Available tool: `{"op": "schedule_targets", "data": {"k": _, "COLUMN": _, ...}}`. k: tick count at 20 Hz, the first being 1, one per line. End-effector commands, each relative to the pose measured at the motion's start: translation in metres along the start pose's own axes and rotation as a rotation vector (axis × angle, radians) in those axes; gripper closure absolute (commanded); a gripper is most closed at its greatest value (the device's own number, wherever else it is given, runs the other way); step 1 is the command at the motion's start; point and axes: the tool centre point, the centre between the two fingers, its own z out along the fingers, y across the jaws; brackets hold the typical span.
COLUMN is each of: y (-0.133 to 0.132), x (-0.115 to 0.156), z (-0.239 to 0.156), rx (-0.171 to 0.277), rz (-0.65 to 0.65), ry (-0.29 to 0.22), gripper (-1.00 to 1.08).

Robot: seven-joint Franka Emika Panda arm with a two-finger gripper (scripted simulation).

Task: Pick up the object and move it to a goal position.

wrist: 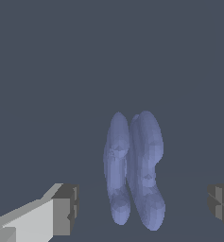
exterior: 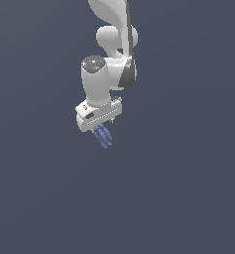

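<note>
The object (exterior: 103,136) is a small periwinkle-blue lumpy item with finger-like lobes, showing just below the white hand in the exterior view. In the wrist view the object (wrist: 134,170) lies lengthwise between the two fingers. My gripper (wrist: 144,205) is open, with one grey fingertip (wrist: 66,208) and the other (wrist: 221,203) well apart. There is a clear gap between each fingertip and the object. In the exterior view my gripper (exterior: 100,125) points down over the object, and its fingers are hard to make out.
A plain dark blue-grey ground (exterior: 178,198) fills both views. The white arm (exterior: 114,44) reaches down from the top of the exterior view. No goal marker shows.
</note>
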Motion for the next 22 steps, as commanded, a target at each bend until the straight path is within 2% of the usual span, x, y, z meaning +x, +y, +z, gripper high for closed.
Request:
{"op": "schedule_targets", "data": {"k": 1, "y": -0.001, "x": -0.002, "z": 0.001, "rx": 0.001, "rz": -0.013, "ry": -0.002, "gripper": -0.92}}
{"op": "schedule_targets", "data": {"k": 8, "y": -0.001, "x": -0.002, "z": 0.006, "rx": 0.001, "rz": -0.012, "ry": -0.002, "gripper": -0.92}}
{"op": "schedule_targets", "data": {"k": 17, "y": -0.001, "x": -0.003, "z": 0.044, "rx": 0.001, "rz": -0.015, "ry": -0.002, "gripper": -0.92}}
{"op": "schedule_targets", "data": {"k": 22, "y": -0.001, "x": -0.003, "z": 0.051, "rx": 0.001, "rz": -0.016, "ry": -0.002, "gripper": -0.92}}
